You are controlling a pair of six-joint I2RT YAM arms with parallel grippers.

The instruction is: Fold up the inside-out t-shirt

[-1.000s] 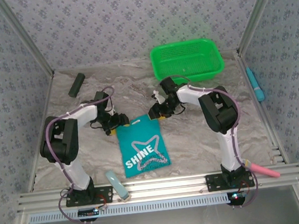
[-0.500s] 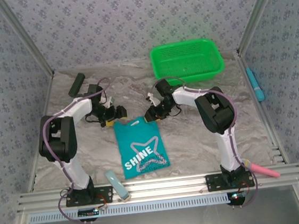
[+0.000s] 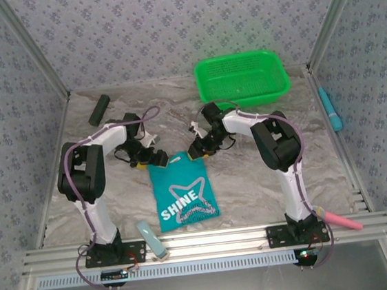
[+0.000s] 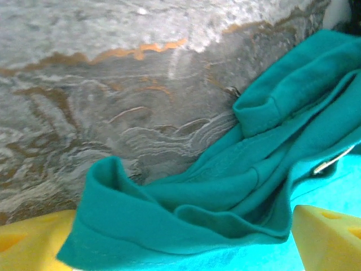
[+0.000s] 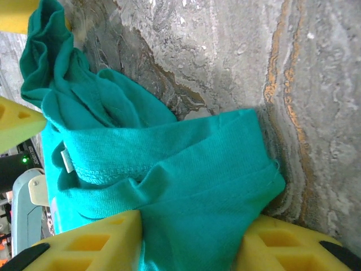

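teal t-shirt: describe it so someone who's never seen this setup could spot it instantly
On the grey marbled table, look at the middle, a little toward the near edge. The t-shirt lies there as a narrow teal panel. It is the only cloth, with white SHINE lettering and a star outline, unlike the rigid green basket at the far right.

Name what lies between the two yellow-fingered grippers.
In the top view, the far edge of the teal cloth t-shirt, with its small white neck tag, spans the gap from left gripper to right gripper.
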